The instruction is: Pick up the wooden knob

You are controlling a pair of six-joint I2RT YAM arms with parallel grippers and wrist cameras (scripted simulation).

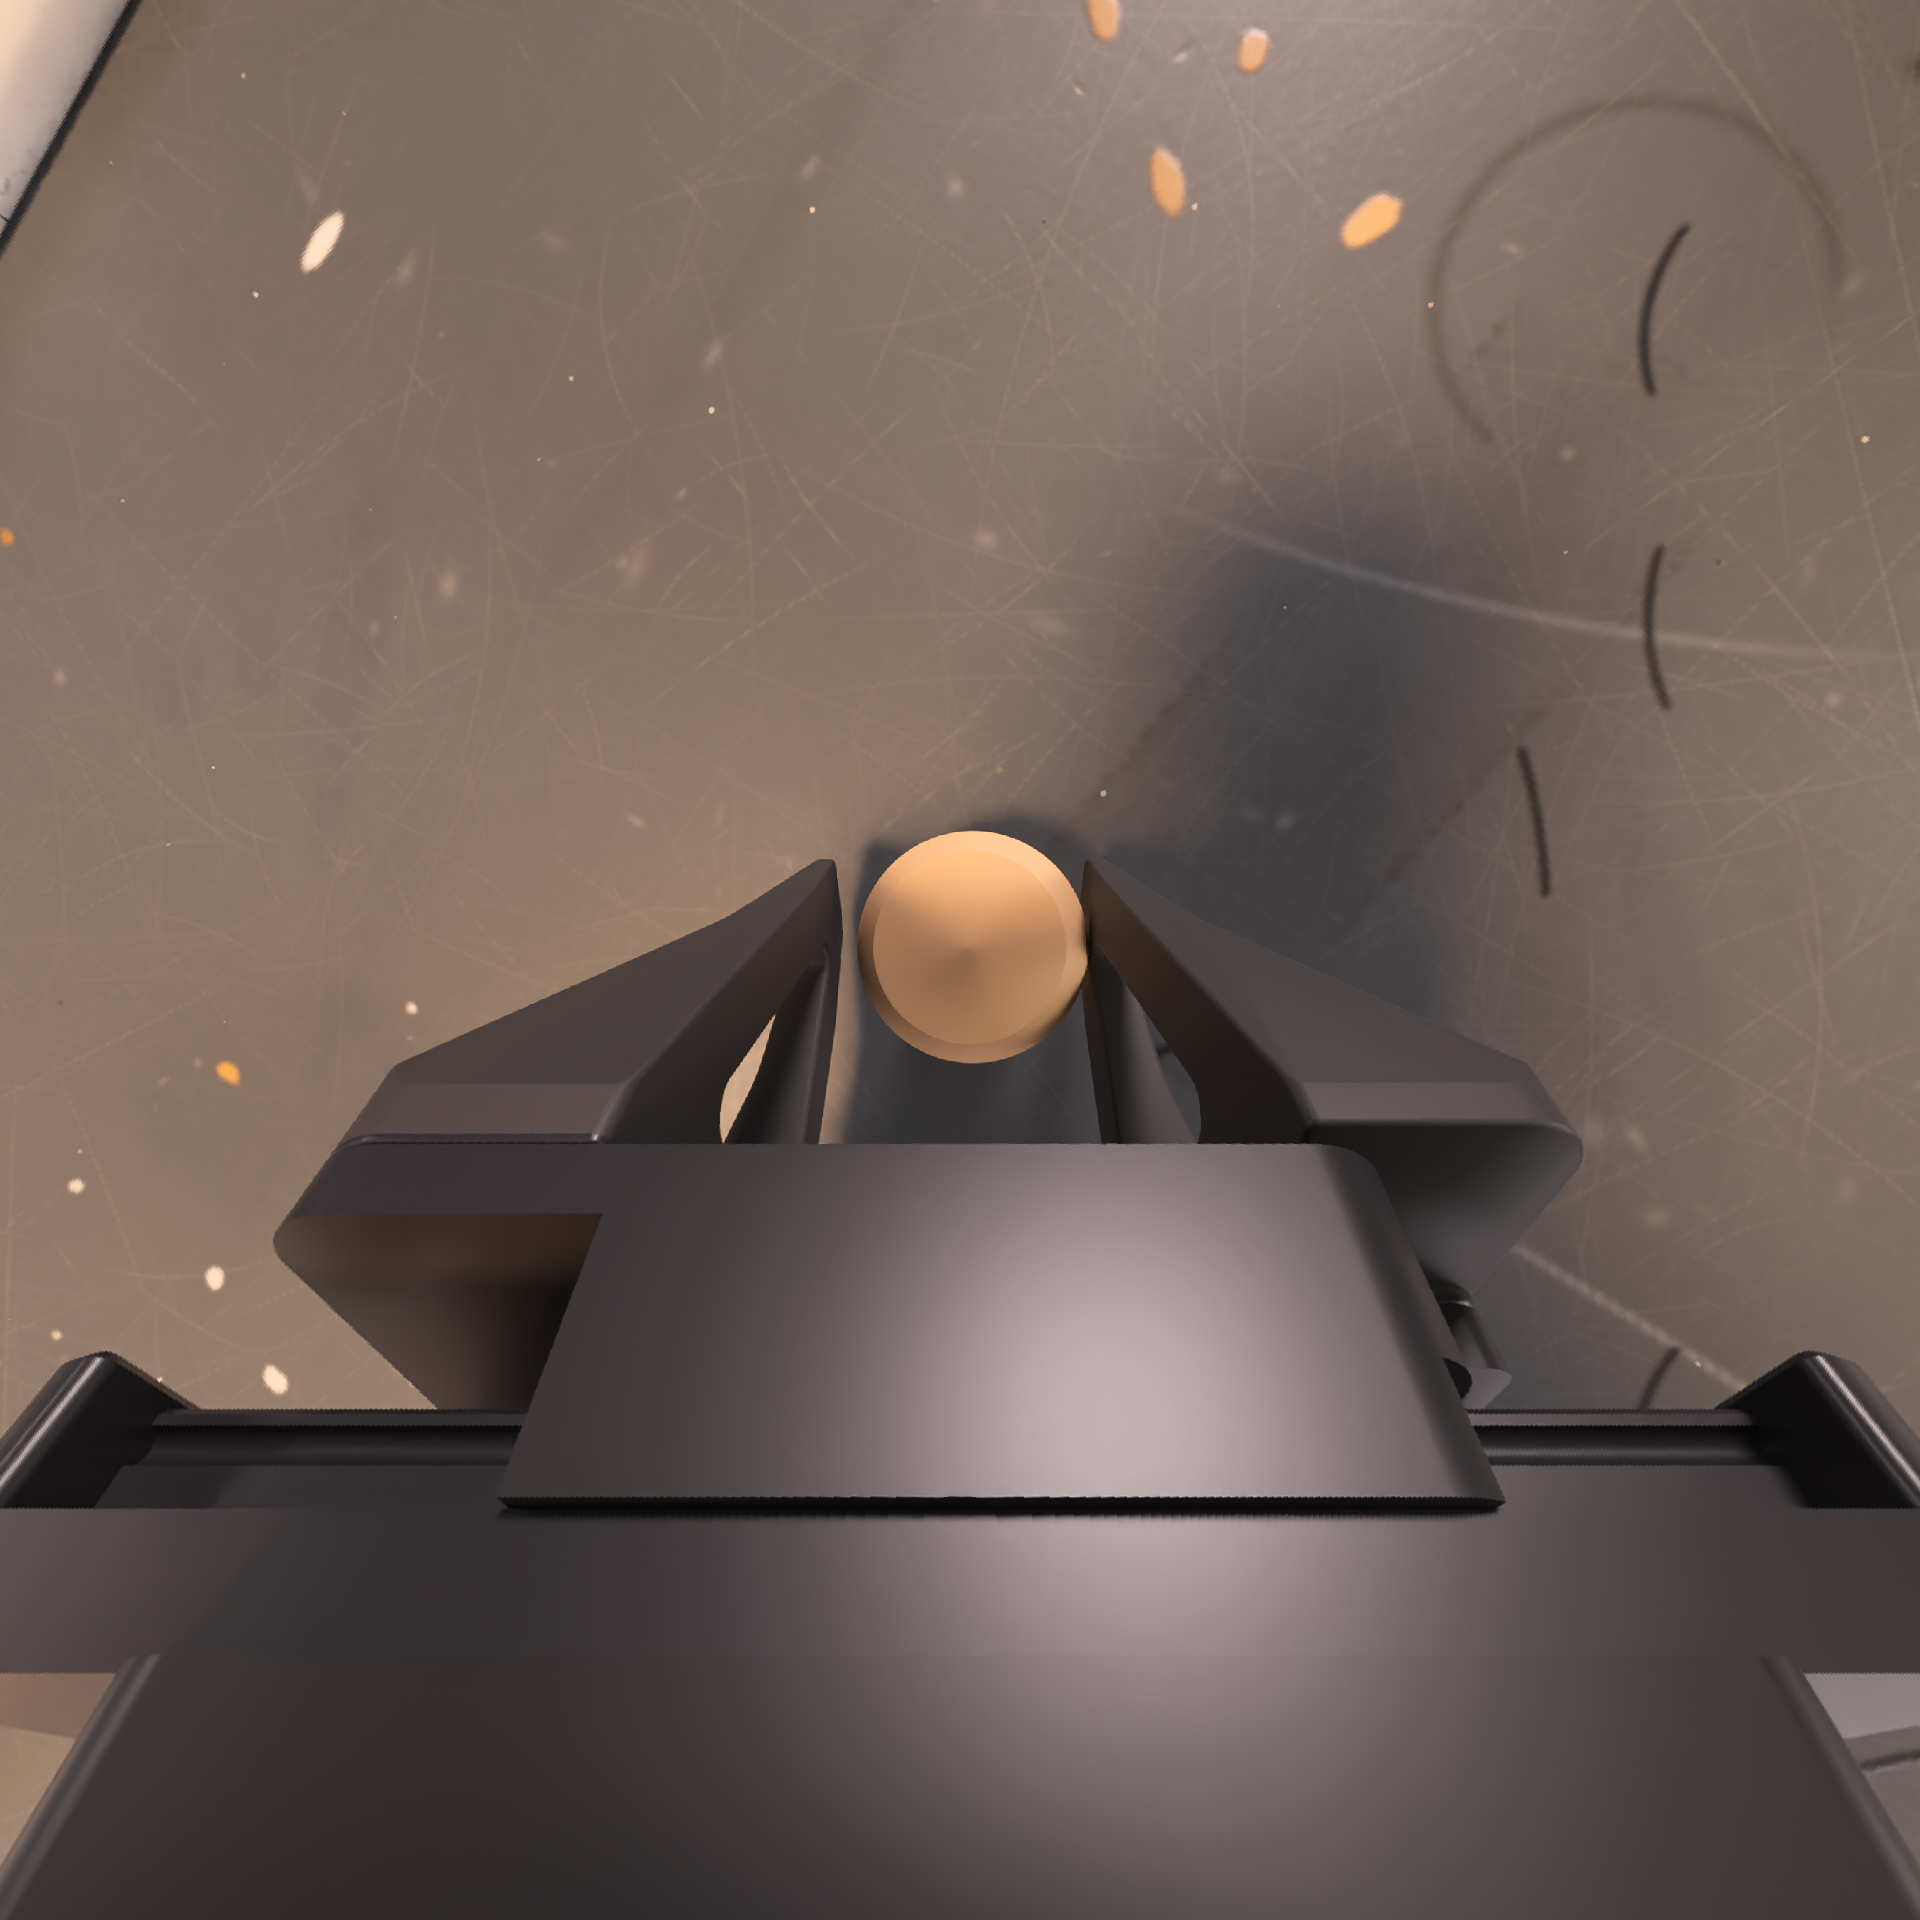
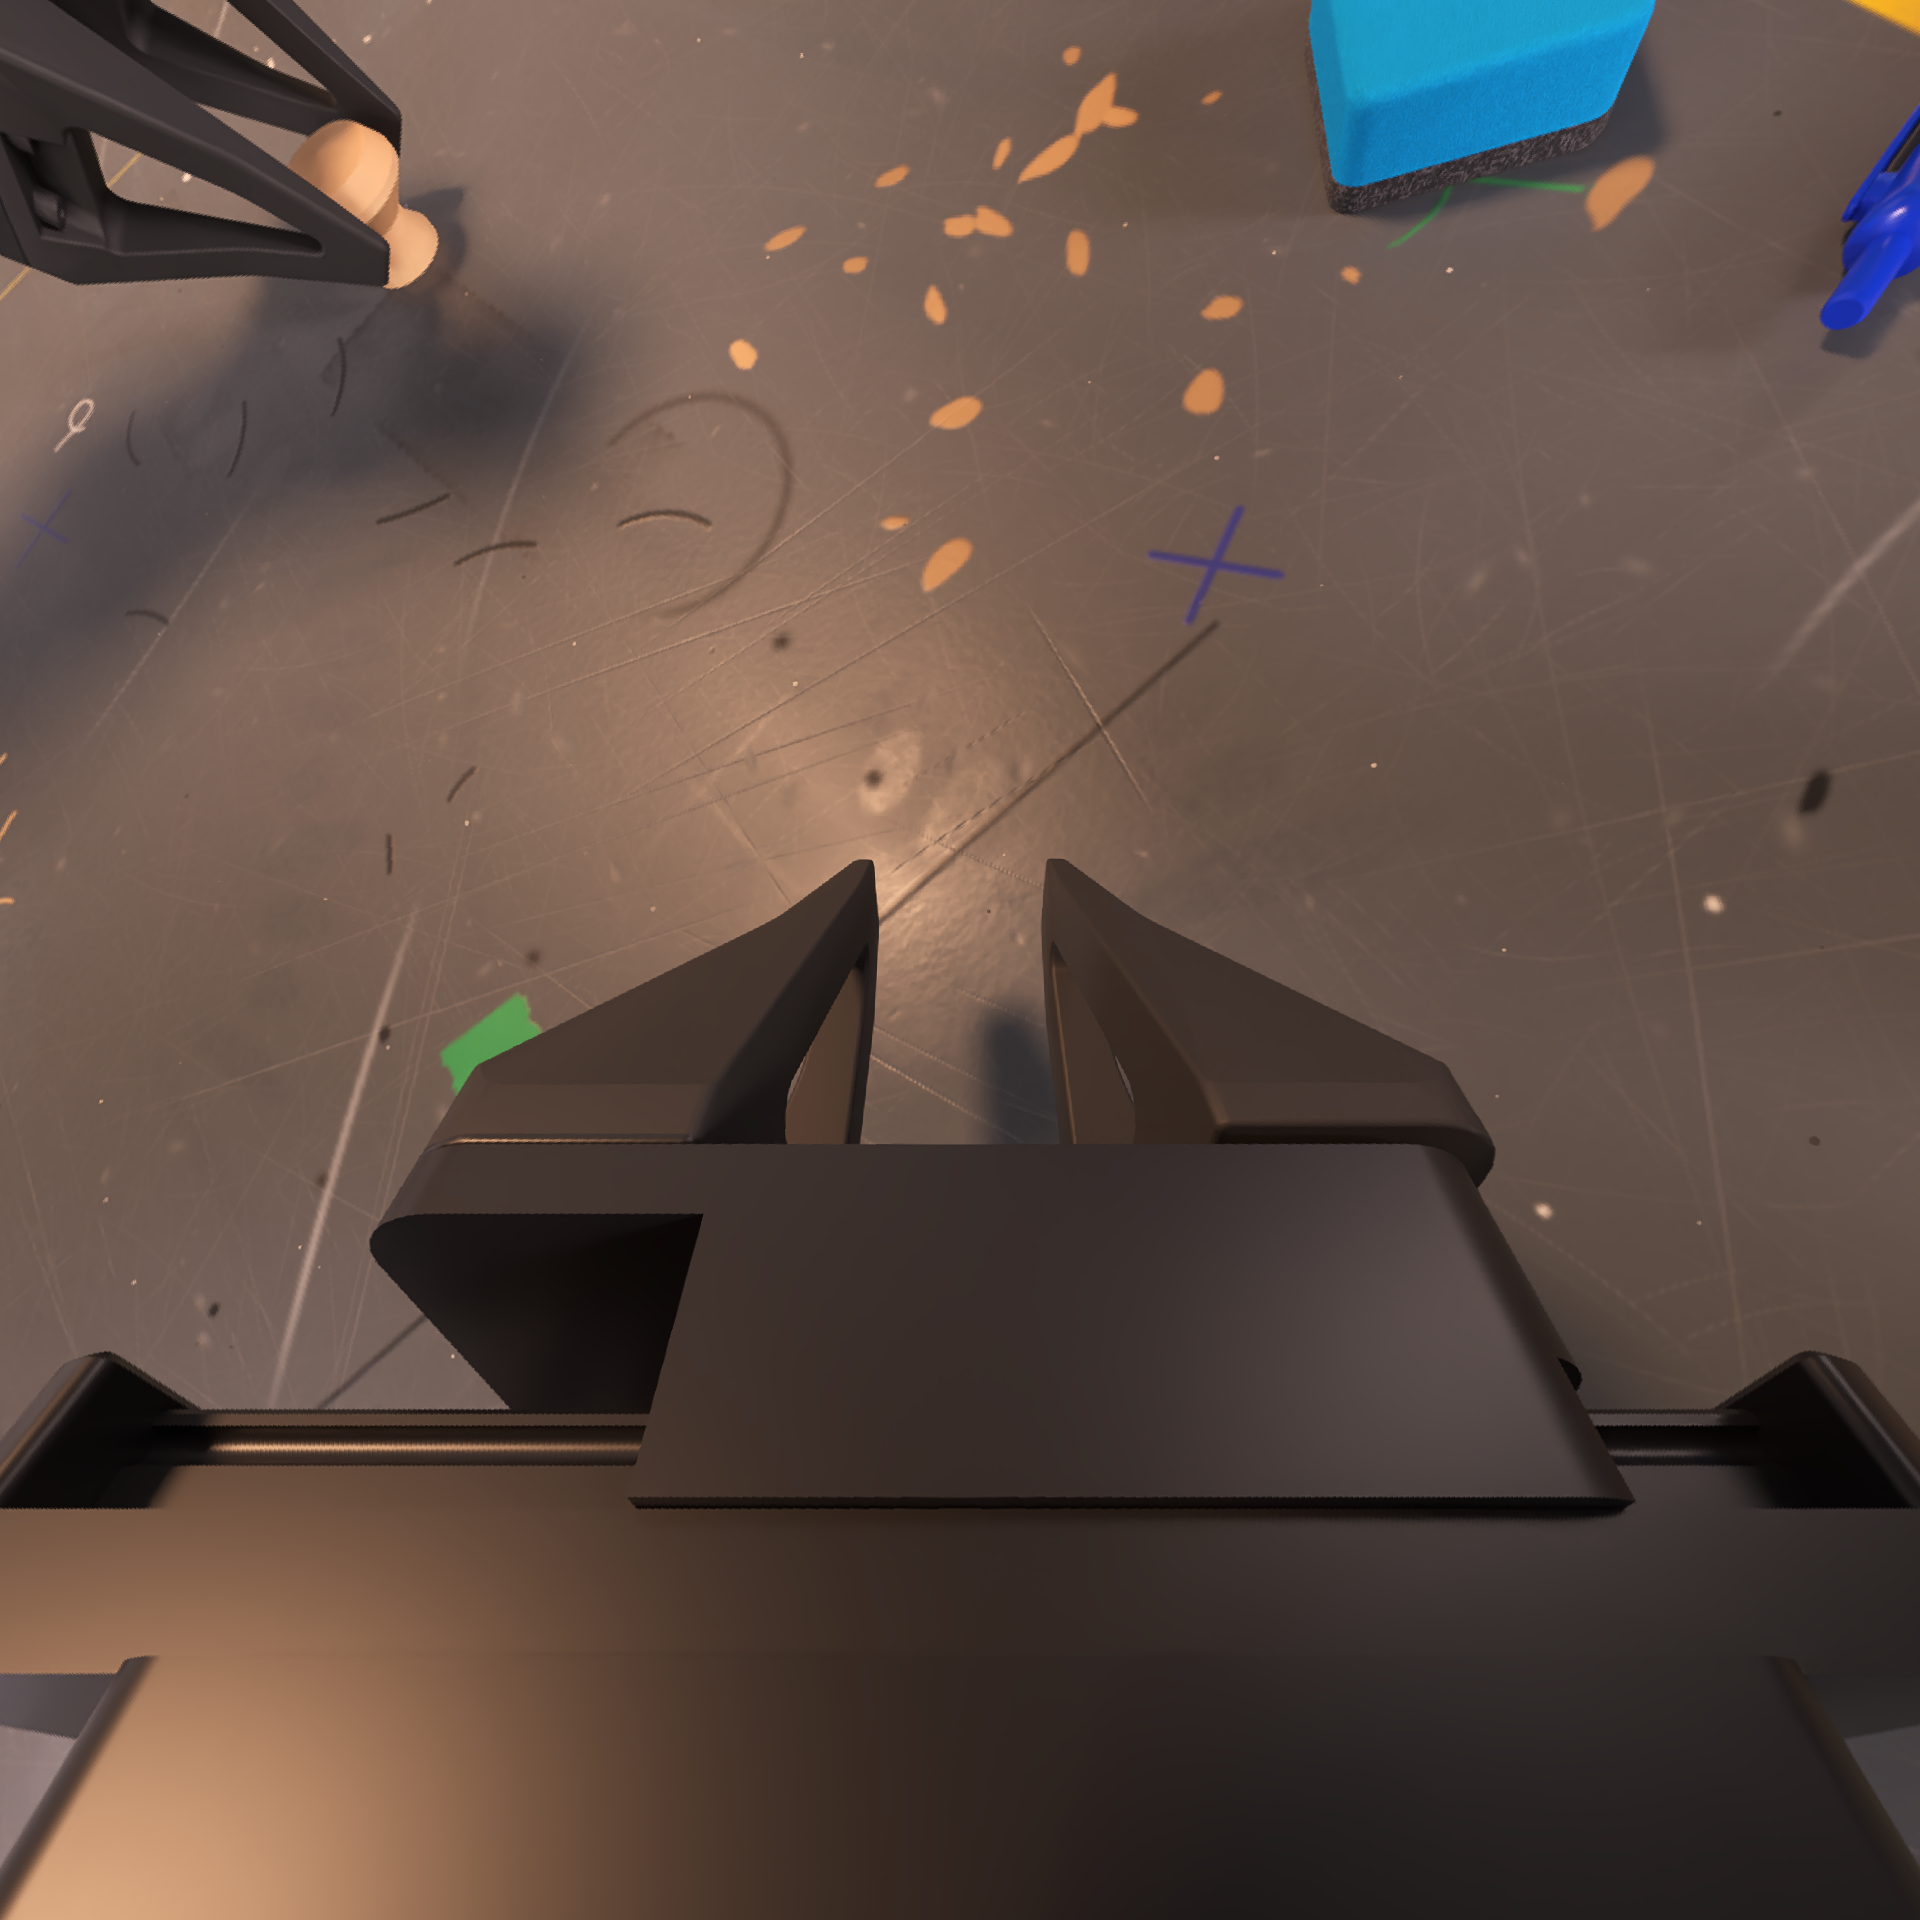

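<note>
The left gripper (image 1: 961, 883) stood around the wooden knob (image 1: 971, 945), its two dark fingers on either side of the knob's round head, with a gap at the left one. In the right wrist view the knob (image 2: 358, 171) was between those fingers with its narrow foot at or just above the scratched grey table (image 2: 1455, 831); contact could not be told. The right gripper (image 2: 958, 883) stood well apart from the knob, fingers spread around nothing. Far beyond the knob lay a blue sponge (image 2: 1475, 94) and a blue pen (image 2: 1881, 239). No readable writing or brand showed; only a blue cross mark (image 2: 1214, 566) and green tape (image 2: 488, 1039).
</note>
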